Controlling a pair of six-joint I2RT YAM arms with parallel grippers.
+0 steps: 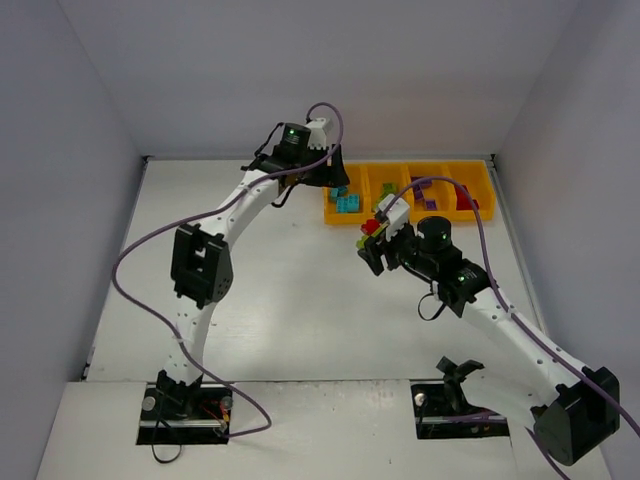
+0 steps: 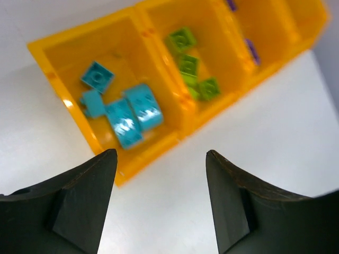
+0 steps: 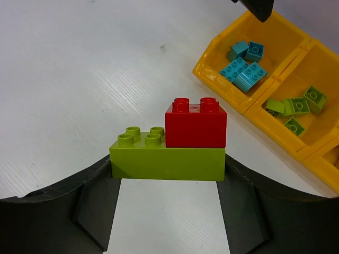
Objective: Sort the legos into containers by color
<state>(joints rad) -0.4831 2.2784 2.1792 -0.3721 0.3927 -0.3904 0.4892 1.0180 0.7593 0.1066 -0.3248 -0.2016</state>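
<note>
Right gripper (image 3: 168, 172) clamps a lime brick (image 3: 159, 161) topped by a red brick (image 3: 196, 127); the tray (image 3: 214, 66) lies at two o'clock. Left gripper (image 2: 161, 159) gapes empty, teal bricks (image 2: 130, 114) at eleven.

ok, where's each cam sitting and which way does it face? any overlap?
Top external: above, behind the bases, looking down on the table; left arm, right arm show, tray at the far end, just right of centre.
Left wrist: by the tray's left end, angled down at it; open left gripper frames teal bricks, lime bricks.
Right wrist: above the table on the tray's near side, facing it; right gripper clamps a red-on-lime cluster.
Shared: both wrist views show the teal and lime compartments.
</note>
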